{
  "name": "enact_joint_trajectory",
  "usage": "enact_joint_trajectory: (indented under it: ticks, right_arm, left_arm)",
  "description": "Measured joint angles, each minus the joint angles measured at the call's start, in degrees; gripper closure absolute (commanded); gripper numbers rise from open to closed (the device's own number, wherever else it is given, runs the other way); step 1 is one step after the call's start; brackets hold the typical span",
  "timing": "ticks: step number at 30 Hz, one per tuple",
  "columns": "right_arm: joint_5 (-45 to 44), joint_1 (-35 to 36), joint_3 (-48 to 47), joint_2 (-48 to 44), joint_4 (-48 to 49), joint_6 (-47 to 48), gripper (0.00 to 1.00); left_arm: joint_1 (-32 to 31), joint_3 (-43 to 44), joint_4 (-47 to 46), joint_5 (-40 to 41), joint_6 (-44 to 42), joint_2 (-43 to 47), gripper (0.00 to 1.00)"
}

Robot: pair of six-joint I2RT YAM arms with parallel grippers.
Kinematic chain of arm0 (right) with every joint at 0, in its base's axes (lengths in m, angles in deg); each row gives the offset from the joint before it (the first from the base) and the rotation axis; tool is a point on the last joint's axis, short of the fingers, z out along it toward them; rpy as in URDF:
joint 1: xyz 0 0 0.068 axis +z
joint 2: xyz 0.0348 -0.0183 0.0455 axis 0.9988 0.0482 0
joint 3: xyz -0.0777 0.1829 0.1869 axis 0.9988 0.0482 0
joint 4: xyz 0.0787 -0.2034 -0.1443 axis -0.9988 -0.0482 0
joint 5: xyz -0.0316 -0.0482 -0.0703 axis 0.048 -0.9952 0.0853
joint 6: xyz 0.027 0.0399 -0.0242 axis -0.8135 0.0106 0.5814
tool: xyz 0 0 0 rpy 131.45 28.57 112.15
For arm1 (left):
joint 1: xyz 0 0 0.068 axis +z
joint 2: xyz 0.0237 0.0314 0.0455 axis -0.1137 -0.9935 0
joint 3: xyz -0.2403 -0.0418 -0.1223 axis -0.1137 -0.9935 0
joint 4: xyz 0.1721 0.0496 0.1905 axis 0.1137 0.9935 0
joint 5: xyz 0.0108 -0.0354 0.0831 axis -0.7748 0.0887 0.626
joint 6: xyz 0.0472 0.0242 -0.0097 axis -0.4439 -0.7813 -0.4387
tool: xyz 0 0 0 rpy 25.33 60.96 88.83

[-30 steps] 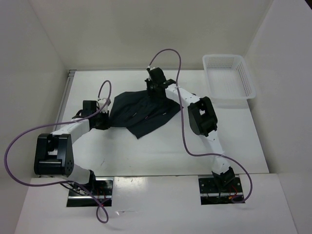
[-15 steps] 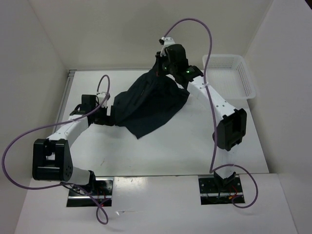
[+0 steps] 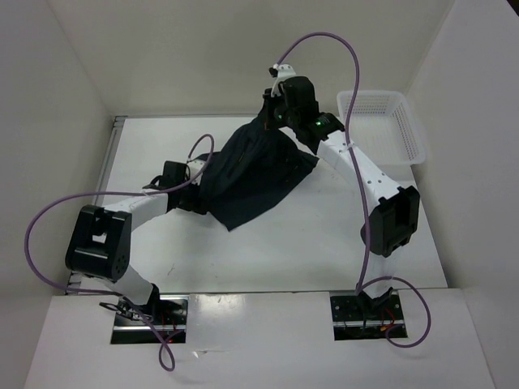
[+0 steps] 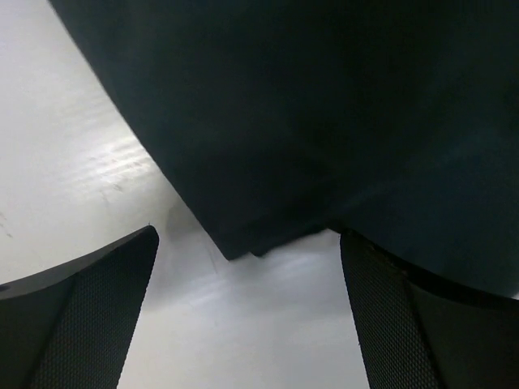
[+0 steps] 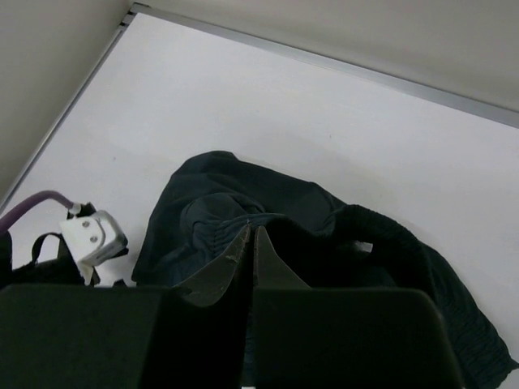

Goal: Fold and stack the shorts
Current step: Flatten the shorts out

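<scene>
Robotics lab cell, white enclosure walls, bolted arms, purple cables

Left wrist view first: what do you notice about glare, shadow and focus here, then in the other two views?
Left wrist: the shorts are a near-featureless dark mass, glare streaks the table, and a faint shadow edges the hem. Right wrist: even light, fabric folds readable. Top external: evenly lit, sharp, only faint shadows.

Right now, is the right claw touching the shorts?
Touching. The top view shows the shorts rising in a peak to the right claw; the right wrist view shows its fingers shut on fabric.
</scene>
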Motion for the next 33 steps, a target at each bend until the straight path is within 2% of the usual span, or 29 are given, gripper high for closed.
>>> enact_joint_trajectory:
  ticks: [4,6,8,9,11,12,14,17,22,27,30,33]
  right_arm:
    - [-0.5,0.0,1.16,-1.03,-0.04,0.24,0.98]
    - [-0.85,0.0,1.4,-1.62,-0.04,0.72,0.98]
    - [-1.01,0.0,1.46,-2.29,-0.02,1.01,0.98]
    - [-1.07,0.0,1.55,-2.75,0.04,1.16,0.98]
    - [-1.16,0.0,1.99,-3.85,0.02,1.36,0.98]
    - [-1.27,0.0,2.36,-4.59,-0.02,1.42,0.98]
    - [-1.81,0.0,2.93,-5.9,0.0,1.6,0.98]
    - [-3.45,0.0,3.3,-7.52,-0.17,2.25,0.98]
    - [-7.13,0.0,3.3,-9.84,-1.29,4.2,0.98]
    - [-8.72,0.0,3.39,-13.81,-3.04,5.57,0.98]
    - [-9.51,0.9,4.57,-18.53,-3.41,6.32,0.98]
    - [-12.15,4.83,7.67,-25.66,-4.26,7.65,0.98]
  left_arm:
    - [0.11,0.0,-4.2,3.69,0.07,-2.32,0.11]
    - [0.15,0.0,-5.79,4.5,0.04,-2.93,0.22]
    - [0.15,0.0,-7.1,5.11,0.2,-3.65,0.38]
    - [0.15,0.0,-7.63,5.22,0.2,-4.11,0.56]
    - [0.15,0.09,-8.02,4.94,0.15,-4.81,0.74]
    - [0.13,0.28,-8.22,4.5,-0.13,-5.03,0.88]
    - [0.09,1.07,-8.11,4.2,0.2,-5.38,0.99]
    - [0.15,3.08,-6.78,4.92,0.0,-5.4,1.0]
    - [3.1,9.01,1.79,5.53,0.0,-1.73,1.0]
    - [7.21,15.43,14.34,5.29,0.02,10.21,1.0]
    - [6.86,18.38,22.86,4.52,0.0,19.76,1.0]
    - [5.4,21.07,31.82,2.73,-0.02,28.92,1.0]
